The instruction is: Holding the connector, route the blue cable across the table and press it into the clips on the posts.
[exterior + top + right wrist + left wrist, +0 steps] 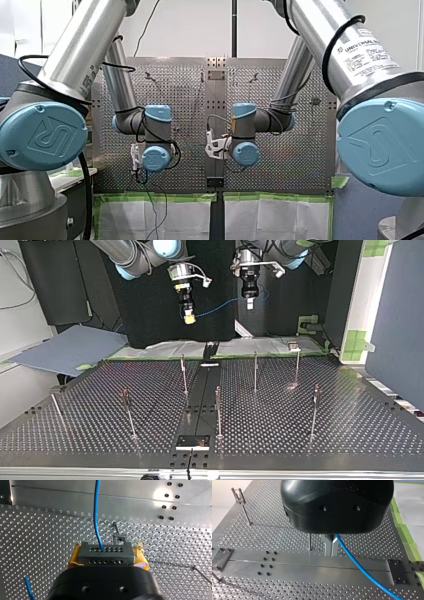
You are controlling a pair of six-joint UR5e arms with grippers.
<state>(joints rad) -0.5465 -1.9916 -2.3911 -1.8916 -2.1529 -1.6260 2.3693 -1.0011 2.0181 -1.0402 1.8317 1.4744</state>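
The counter (350, 430) fills the lower half of the top view, and I see no cable on it. Both claws hang well above its far edge, in the upper middle of that frame. My right claw (188, 315), left of centre there, is clenched on the connector. My left claw (249, 302), just right of centre, has its metal fingers (329, 547) pinched together with the cable leaving at their side, so I judge it to be grasping the cable, though the claw body hides part of the pinch. The posts (255, 371) stand upright across the counter, well apart from both claws. The cable (225, 304) sags in a short blue span between the claws, in the air. The connector (103, 559) sits square between the yellow pads (73, 561), and the cable runs straight out ahead of it. A clip (238, 495) tops a post well off to one side of my left claw, and it holds nothing. I take this as the carry before the first clip, with none of the routing done. Next I would lower both claws together, draw the span taut, lay it over the nearest clip and press down, keeping clear of the thin posts and keeping my grip on the connector.
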